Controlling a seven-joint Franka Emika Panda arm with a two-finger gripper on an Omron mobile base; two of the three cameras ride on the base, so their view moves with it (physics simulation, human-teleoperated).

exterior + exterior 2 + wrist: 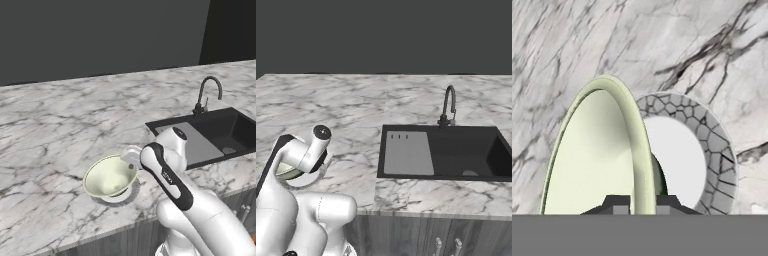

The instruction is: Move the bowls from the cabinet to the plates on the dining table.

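Holding the bowl by its rim, I've got the gripper pinched nearly shut on that thin flared lip, one finger inside and one outside the wall. In the hand view the bowl hangs edge-on, tilted, just over the plate, a small round one with a cracked-mosaic border and a pale centre. The plate sits on the dining table, near its front edge, well left of the black sink and its faucet.

I read this bowl as stiff glazed ceramic: hard, slick and chippy. A rim pinch like mine gives little contact, so the weight hangs off to one side and wants to swing or slide in the pads. It's probably light enough to carry that way, but I'd set the narrow foot down gently and level on the plate's centre, since ceramic on ceramic won't forgive a drop.
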